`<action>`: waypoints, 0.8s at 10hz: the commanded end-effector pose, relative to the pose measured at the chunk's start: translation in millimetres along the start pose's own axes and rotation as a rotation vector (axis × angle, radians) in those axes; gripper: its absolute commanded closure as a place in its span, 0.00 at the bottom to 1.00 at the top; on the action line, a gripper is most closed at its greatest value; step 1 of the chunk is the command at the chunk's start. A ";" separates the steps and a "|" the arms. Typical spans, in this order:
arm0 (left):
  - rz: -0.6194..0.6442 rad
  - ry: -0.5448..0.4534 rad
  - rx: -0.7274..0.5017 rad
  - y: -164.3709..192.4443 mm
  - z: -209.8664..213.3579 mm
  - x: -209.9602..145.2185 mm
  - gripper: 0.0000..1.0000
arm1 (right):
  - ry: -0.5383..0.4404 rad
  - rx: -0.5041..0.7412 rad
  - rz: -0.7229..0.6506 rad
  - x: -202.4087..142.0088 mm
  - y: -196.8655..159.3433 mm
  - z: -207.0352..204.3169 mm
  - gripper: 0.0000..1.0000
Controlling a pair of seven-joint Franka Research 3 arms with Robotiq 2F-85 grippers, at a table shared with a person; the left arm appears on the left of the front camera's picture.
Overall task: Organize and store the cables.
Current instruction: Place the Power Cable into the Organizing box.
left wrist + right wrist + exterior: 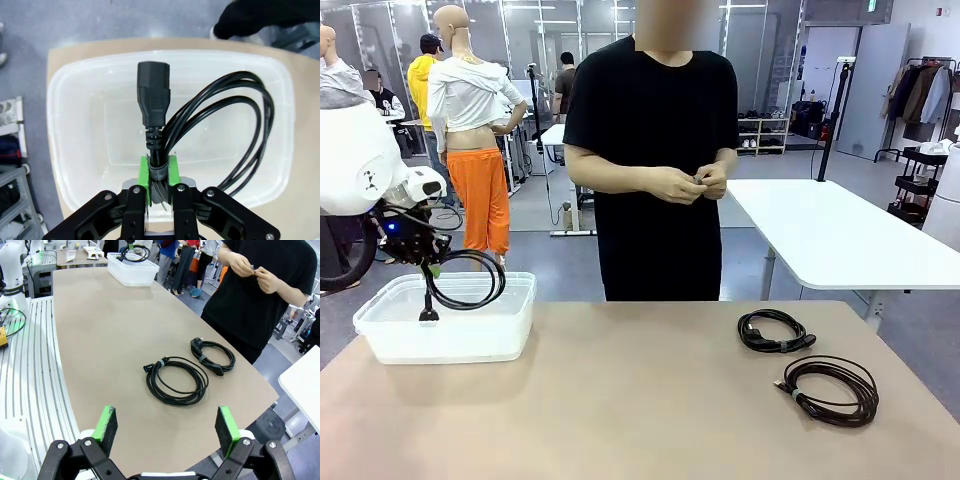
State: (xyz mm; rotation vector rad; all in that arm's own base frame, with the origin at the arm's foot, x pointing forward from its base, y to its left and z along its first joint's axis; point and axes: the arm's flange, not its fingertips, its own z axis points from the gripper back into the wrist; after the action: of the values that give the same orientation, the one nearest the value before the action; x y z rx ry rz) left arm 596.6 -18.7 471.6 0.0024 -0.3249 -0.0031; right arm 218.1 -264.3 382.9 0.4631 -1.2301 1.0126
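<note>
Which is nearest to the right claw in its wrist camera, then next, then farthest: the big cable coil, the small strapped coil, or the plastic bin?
1. Big cable coil: straight ahead of the right claw.
2. Small strapped coil: just beyond the first, toward the picture's right.
3. Plastic bin: far end of the table, upper left.

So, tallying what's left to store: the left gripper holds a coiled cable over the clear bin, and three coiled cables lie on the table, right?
Not three: the front view shows two coiled cables on the table, a smaller coil and a larger coil. The left gripper does hold a coiled cable over the clear bin.
</note>
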 end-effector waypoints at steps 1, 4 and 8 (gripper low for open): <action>0.024 0.021 0.063 0.8 -21.7 -10.3 0.83 | -0.003 0.005 0.017 -0.6 1.0 2.6 0.00; 0.034 0.029 -0.008 1.2 -63.0 -14.1 0.83 | -0.003 0.005 0.017 -0.6 1.0 2.6 0.00; 0.060 0.021 0.025 5.5 -68.5 -8.7 0.83 | -0.003 0.005 0.017 -0.6 1.0 2.6 0.00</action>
State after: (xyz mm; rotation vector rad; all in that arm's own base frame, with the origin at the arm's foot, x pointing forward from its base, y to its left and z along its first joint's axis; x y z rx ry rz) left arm 606.7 -14.9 397.9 0.0176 -0.2731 0.0332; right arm 218.0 -264.4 383.0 0.4630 -1.2302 1.0125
